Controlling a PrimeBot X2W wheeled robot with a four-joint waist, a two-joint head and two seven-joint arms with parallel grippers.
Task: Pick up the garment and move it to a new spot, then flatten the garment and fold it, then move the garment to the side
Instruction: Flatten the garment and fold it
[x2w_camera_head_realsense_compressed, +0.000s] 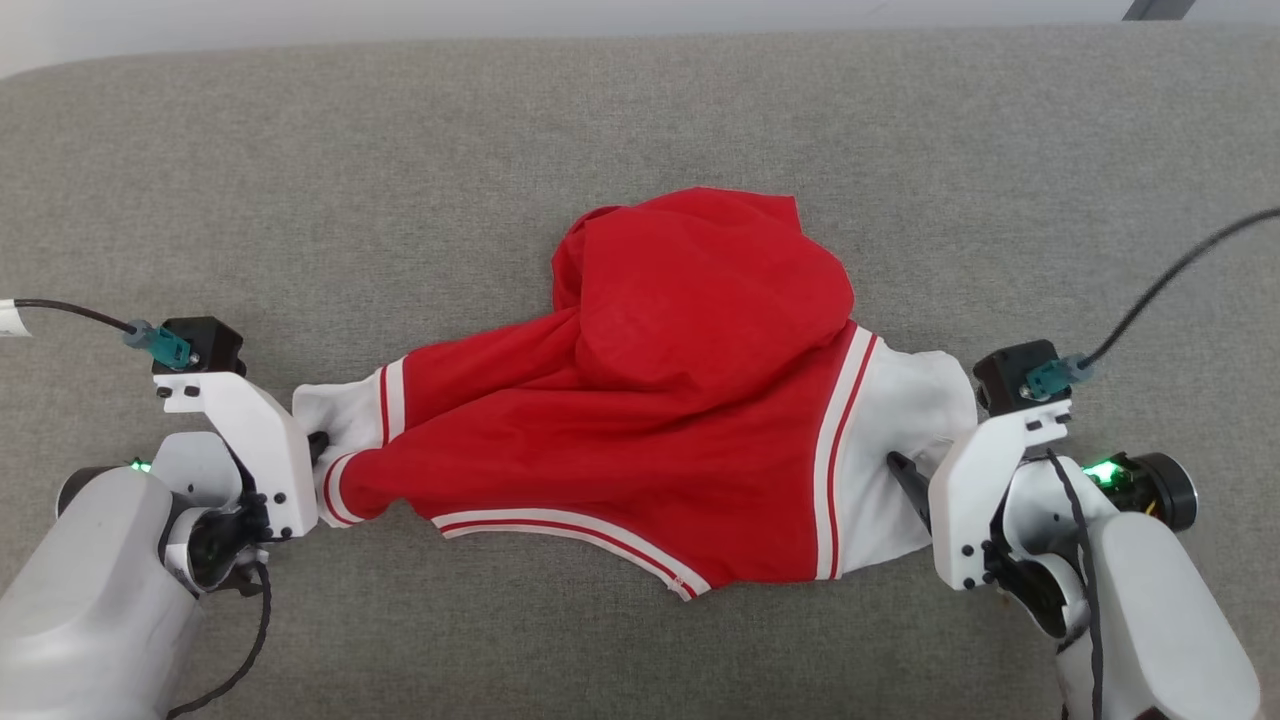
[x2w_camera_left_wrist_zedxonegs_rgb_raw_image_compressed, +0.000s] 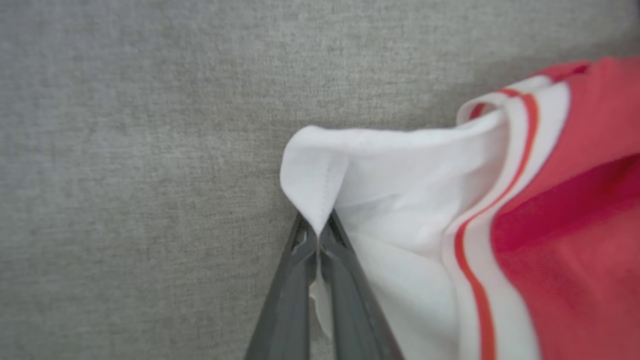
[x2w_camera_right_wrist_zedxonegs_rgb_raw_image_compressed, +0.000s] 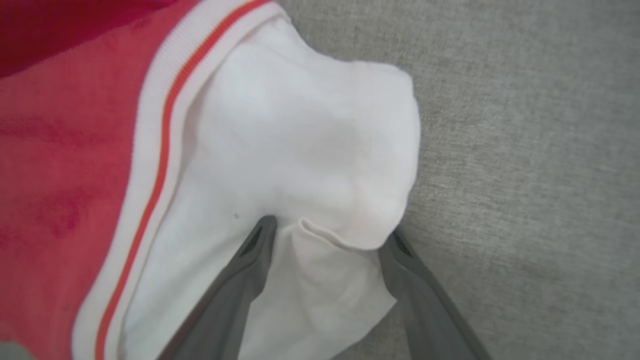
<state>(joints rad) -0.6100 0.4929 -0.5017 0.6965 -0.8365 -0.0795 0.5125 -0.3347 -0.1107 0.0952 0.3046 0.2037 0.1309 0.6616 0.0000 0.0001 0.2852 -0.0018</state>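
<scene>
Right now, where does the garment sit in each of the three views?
Head view: the garment, centre, on the grey surface.
Left wrist view: right half, sleeve tip pinched by the fingers of the left gripper.
Right wrist view: left and centre, sleeve between the spread fingers of the right gripper.
Shared landmark: the red-white striped trim.

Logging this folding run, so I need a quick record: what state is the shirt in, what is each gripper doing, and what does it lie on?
garment: red jersey, bunched, body heaped over itself, not flat
left gripper: shut, pinching a white sleeve edge
right gripper: open, fingers straddling the other white sleeve
surface: grey fabric
</scene>
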